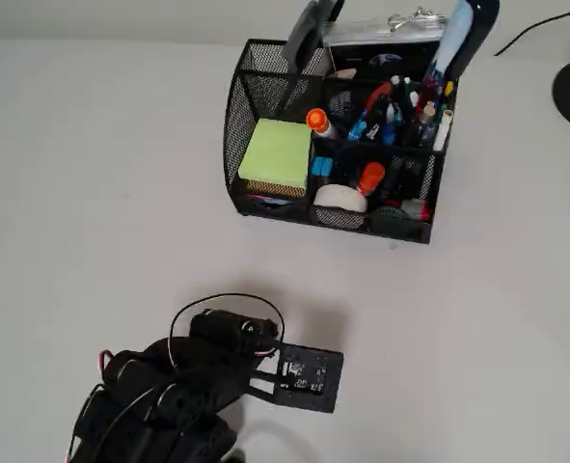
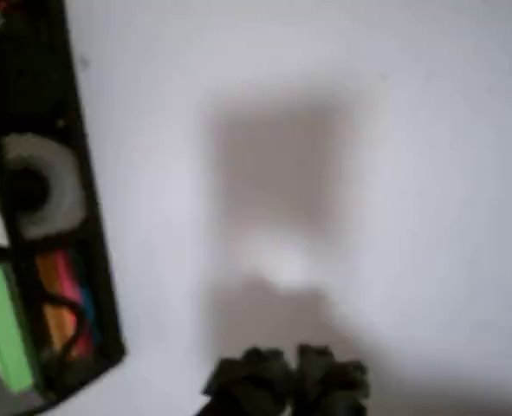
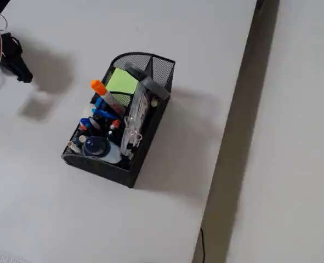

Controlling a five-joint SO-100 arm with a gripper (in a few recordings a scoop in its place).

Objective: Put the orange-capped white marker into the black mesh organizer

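My claw (image 2: 288, 379) hangs over bare table (image 1: 92, 193), fingers pressed together, holding nothing. The marker (image 1: 320, 123) stands orange cap up inside the organizer (image 1: 249, 121), already stowed. I judge it light, stiff and smooth; grip mid-barrel. Its lower barrel is hidden among pens.

1. An office or desk workspace: a plain white table (image 1: 92, 193) with a black mesh organizer (image 1: 256, 116) standing on it.
2. The organizer holds stationery: green sticky notes (image 1: 277, 152), pens and markers (image 1: 395, 111), and a tape roll (image 1: 340, 198).
3. A black cable (image 1: 530, 34) trails at the far right.
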